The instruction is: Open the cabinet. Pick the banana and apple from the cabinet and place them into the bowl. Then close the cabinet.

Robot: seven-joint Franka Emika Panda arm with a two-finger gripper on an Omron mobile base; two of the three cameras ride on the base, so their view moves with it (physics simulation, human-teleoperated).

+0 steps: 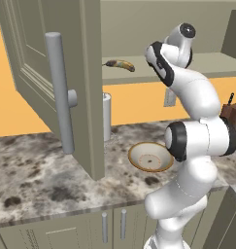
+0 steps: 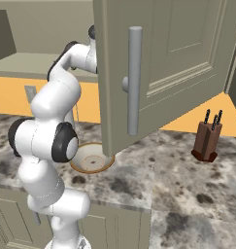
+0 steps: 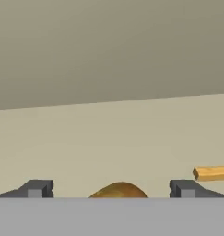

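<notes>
Two cabinet [image 1: 85, 73] doors stand open as the arm reaches up into the shelf, elbow bent above the bowl [image 1: 150, 156] on the counter. The gripper [image 3: 111, 189] is spread wide, grasping nothing, a rounded yellow-brown fruit between its tips, cut off at 6 o'clock and hard to identify; the banana [image 1: 120, 64] lies on the shelf at 9 o'clock of the wrist

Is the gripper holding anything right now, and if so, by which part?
Nothing held yet. In the hand view the gripper is open, its fingertips wide apart either side of a round orange-brown fruit, probably the apple, not touching it.
</notes>
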